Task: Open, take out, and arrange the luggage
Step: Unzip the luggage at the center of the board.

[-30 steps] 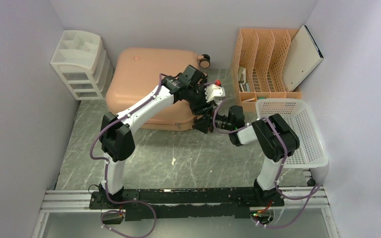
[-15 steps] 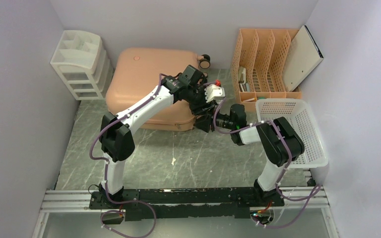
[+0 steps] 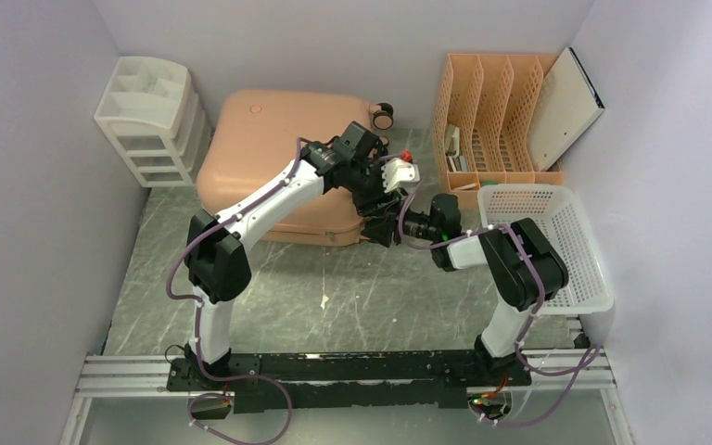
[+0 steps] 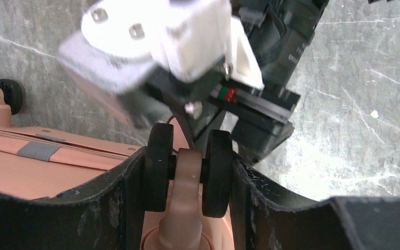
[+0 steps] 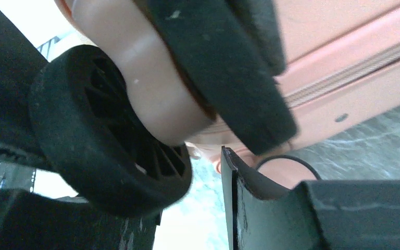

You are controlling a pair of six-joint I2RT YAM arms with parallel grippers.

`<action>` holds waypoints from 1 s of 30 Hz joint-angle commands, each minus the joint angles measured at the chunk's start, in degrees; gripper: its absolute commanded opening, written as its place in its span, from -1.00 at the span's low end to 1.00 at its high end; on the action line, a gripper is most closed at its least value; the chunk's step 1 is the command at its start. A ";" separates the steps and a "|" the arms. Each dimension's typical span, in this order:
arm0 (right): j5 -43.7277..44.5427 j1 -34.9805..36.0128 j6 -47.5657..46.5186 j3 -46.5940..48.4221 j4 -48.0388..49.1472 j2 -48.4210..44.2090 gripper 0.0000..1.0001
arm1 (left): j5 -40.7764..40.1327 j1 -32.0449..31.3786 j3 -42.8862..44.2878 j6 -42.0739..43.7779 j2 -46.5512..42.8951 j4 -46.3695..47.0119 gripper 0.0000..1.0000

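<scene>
The salmon-pink luggage [image 3: 269,158] lies flat and closed at the back of the table. My left gripper [image 3: 377,197] reaches over its right end. In the left wrist view it [image 4: 187,172] is shut on a black twin spinner wheel [image 4: 160,166], one finger pressed against each disc. My right gripper [image 3: 382,230] sits just below it, at the near right corner of the luggage. In the right wrist view it [image 5: 182,198] is open around another black wheel [image 5: 109,135], with a clear gap between that wheel and the right finger [image 5: 250,208].
A white drawer unit [image 3: 153,120] stands left of the luggage. An orange slotted file rack [image 3: 487,120] with a white board [image 3: 565,107] leaning on it is at the back right. A white mesh basket [image 3: 556,241] sits beside my right arm. Walls close in on three sides.
My right arm's forearm has shifted slightly, bringing its wrist a little farther from the luggage corner. The left arm and the luggage have stayed put.
</scene>
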 commanded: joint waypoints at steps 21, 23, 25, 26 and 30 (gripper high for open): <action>0.36 3.95 5.49 1.40 7.60 2.88 -0.88 | 4.89 -0.62 2.78 -5.24 -5.09 -1.38 -0.90; -0.97 3.88 6.13 1.07 9.24 3.11 -1.00 | 4.83 -0.64 2.68 -5.23 -4.97 -1.36 -0.90; -1.26 3.88 6.59 0.64 10.14 3.13 -1.00 | 4.80 -0.68 2.64 -5.24 -5.02 -1.44 -0.90; -0.96 3.70 6.39 0.58 9.57 3.01 -1.00 | 4.73 -0.65 2.62 -5.15 -5.06 -1.43 -0.90; 1.44 1.37 6.79 0.08 7.39 2.45 -1.00 | 4.17 -0.61 1.59 -4.77 -5.78 -1.21 -0.90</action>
